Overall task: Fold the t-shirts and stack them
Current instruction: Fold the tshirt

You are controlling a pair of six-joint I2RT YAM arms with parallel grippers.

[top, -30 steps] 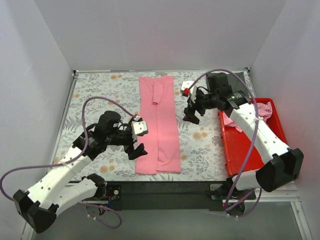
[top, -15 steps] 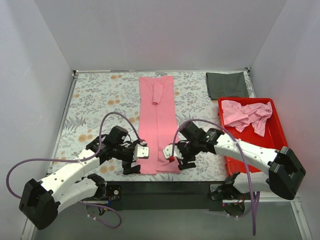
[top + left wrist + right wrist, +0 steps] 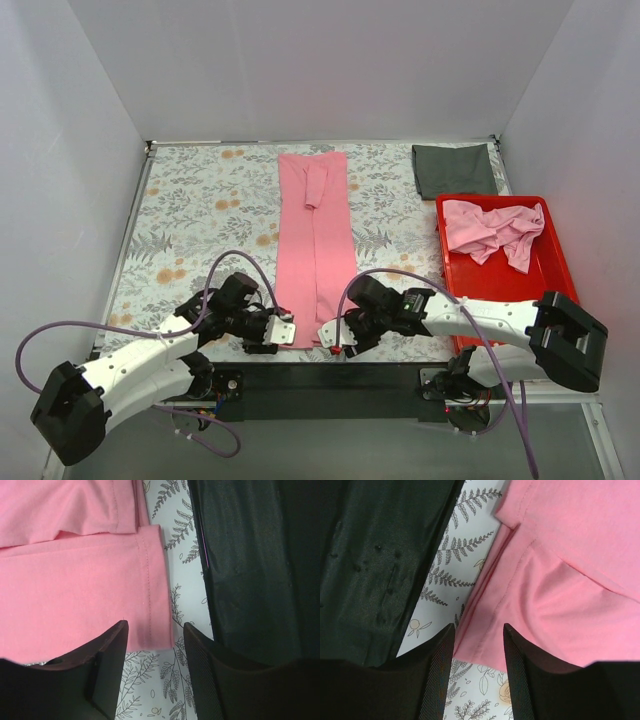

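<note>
Left pincer (image 3: 155,630) and right pincer (image 3: 479,630) both gape, each straddling one near-hem corner of the folded pink t-shirt (image 3: 316,240); its long axis runs straight away from them across the worktop (image 3: 200,200); both arms are equally near.

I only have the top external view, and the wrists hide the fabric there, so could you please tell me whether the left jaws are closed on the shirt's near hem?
Observer: No. In the left wrist view the left gripper has its jaws open, with the hem corner of the folded t-shirt lying flat between them.
Operator: Thank you. And the right side?
Observer: The right gripper is open as well; the other hem corner lies between its jaws, with nothing pinched.
Operator: Is the fabric a single layer there?
Observer: No, the right wrist view shows overlapping layers, with one edge lying over the layer at the hem.
</note>
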